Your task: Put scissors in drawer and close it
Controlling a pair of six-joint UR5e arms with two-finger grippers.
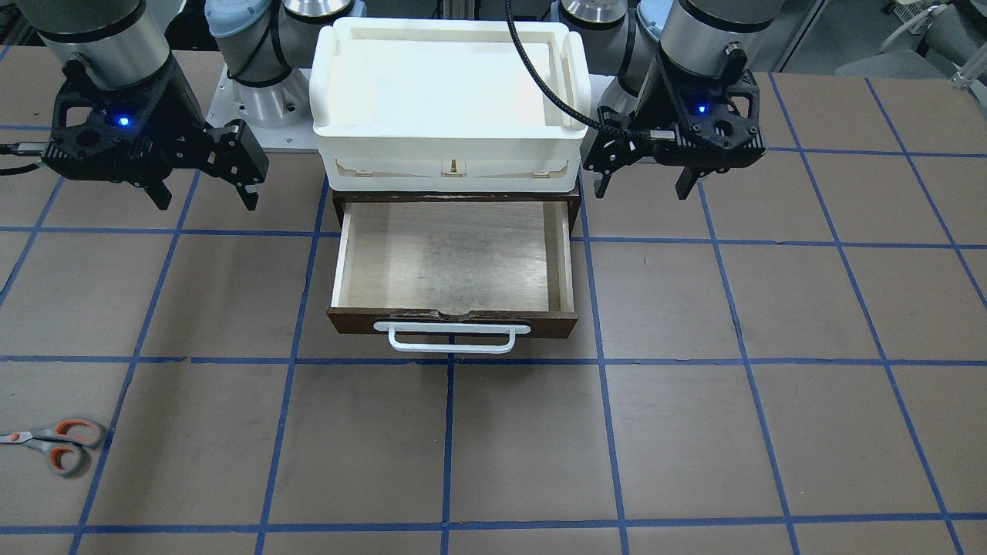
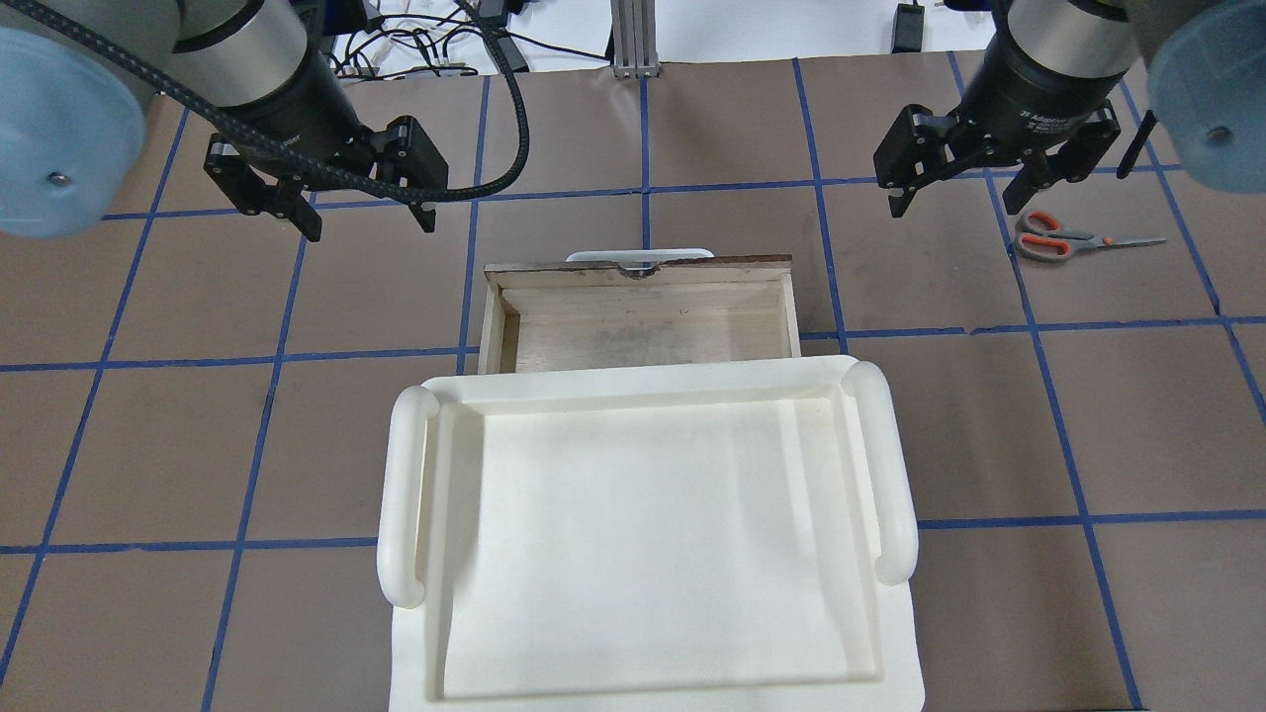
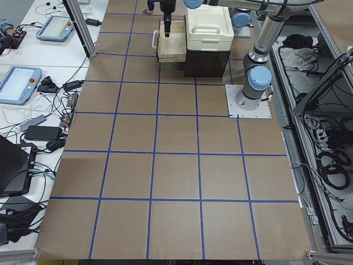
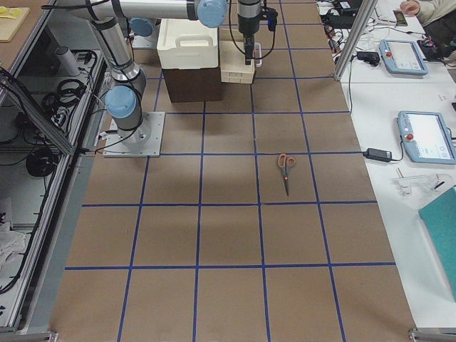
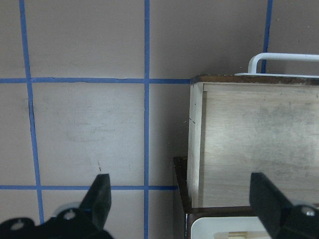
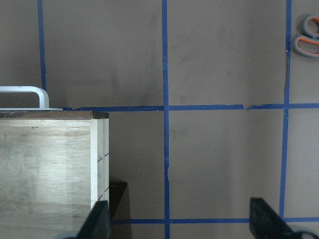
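The scissors (image 1: 54,445), orange-and-grey handles with short silver blades, lie flat on the brown table far out on my right side; they also show in the overhead view (image 2: 1063,242), the exterior right view (image 4: 286,165) and the top right corner of the right wrist view (image 6: 309,35). The drawer (image 1: 455,254) is pulled open and empty, with its white bar handle (image 1: 451,338) facing away from me. My right gripper (image 2: 954,206) hovers open and empty between the drawer and the scissors. My left gripper (image 2: 369,227) hovers open and empty beside the drawer's other side.
A cream-white plastic tray (image 2: 653,534) sits on top of the dark cabinet (image 4: 191,84) that holds the drawer. Blue tape lines grid the brown table. Teach pendants (image 4: 426,135) and cables lie on the side benches past the table's edge.
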